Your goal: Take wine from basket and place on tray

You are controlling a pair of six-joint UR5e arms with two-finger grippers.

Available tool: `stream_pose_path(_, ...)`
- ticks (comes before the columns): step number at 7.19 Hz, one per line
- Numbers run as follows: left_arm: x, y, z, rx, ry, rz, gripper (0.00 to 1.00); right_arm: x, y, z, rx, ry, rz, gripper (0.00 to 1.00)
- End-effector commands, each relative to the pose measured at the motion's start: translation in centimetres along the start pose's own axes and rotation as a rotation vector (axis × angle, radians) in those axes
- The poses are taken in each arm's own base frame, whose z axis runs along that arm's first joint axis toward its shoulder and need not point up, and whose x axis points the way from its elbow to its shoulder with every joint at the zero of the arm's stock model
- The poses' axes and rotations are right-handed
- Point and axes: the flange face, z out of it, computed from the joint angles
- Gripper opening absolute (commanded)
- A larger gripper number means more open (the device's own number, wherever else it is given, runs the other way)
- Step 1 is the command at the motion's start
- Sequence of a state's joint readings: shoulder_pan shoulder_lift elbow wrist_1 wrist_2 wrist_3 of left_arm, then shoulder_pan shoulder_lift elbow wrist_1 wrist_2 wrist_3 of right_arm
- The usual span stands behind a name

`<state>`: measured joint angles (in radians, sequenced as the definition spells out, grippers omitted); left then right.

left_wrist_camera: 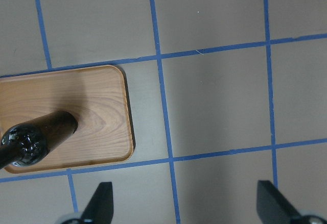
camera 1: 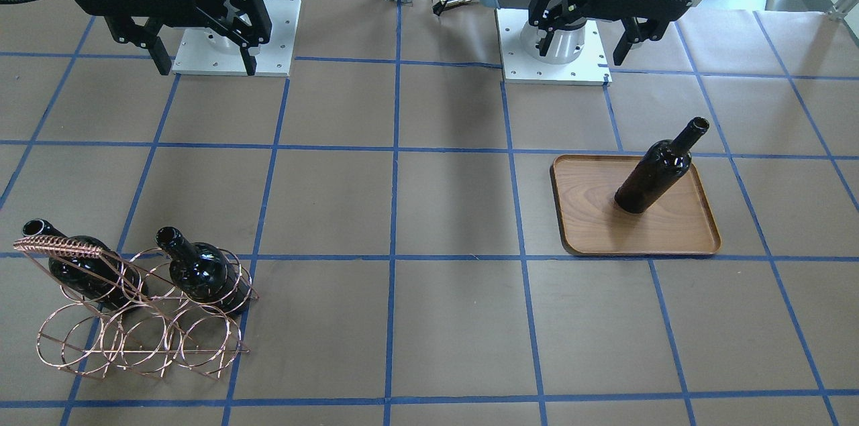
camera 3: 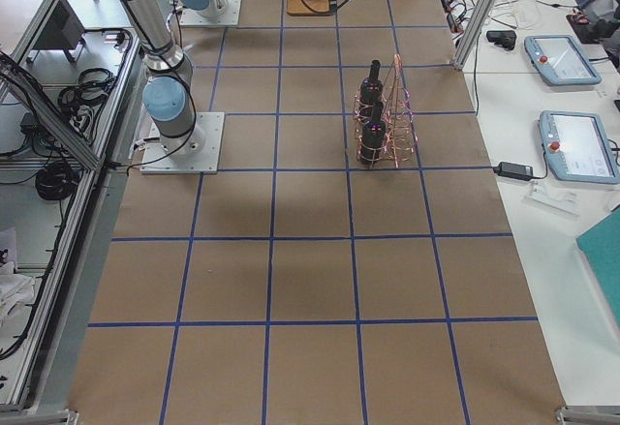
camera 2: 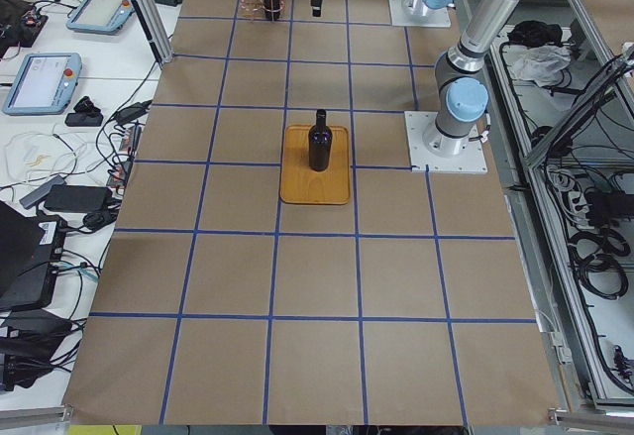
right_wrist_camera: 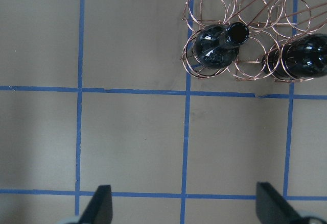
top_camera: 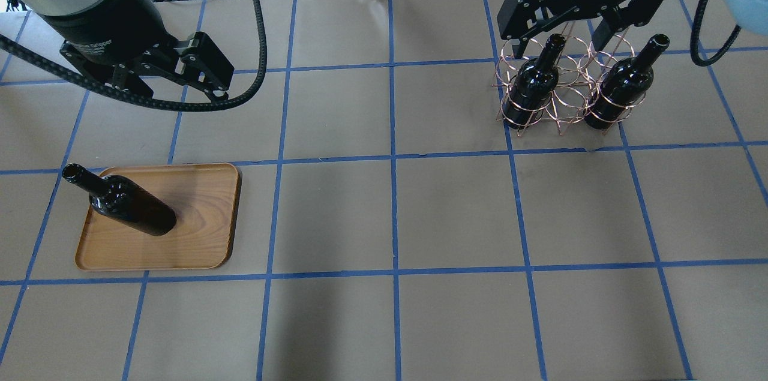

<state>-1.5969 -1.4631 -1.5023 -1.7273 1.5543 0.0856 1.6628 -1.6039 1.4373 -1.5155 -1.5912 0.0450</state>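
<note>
Brown paper crossed by blue tape lines is spread over the tabletop (top_camera: pixel 390 213). One wine bottle (top_camera: pixel 129 210) is seen upright on the tray (top_camera: pixel 204 201), while two more bottles (top_camera: pixel 531 84) (top_camera: pixel 618 93) are held in the rings of the basket (top_camera: pixel 567 96), well apart from the tray. Both hands are raised above the tabletop, and nothing is held in them: the left hand (left_wrist_camera: pixel 187 203) is spread wide beside the tray, and the right hand (right_wrist_camera: pixel 187 203) is spread wide near the basket. Some risks can be judged. The light wire basket may be lifted or dragged if a bottle is pulled at an angle and is caught in its ring. The glossy glass may slip if it is gripped weakly, and the standing bottle may be knocked over when the next one is set down close to it.
</note>
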Motion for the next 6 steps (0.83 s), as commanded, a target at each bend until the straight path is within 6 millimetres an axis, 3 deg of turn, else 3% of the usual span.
stream_pose_path(1, -0.3, 0.08, -0.07, 0.003, 0.009, -0.001, 1.0, -0.02, 0.02, -0.04, 0.001, -0.002, -0.002, 1.0)
stream_pose_path(6, -0.45, 0.02, 0.35, -0.005, 0.004, -0.004, 1.0, -0.02, 0.03, -0.09, 0.001, -0.002, -0.004, 1.0)
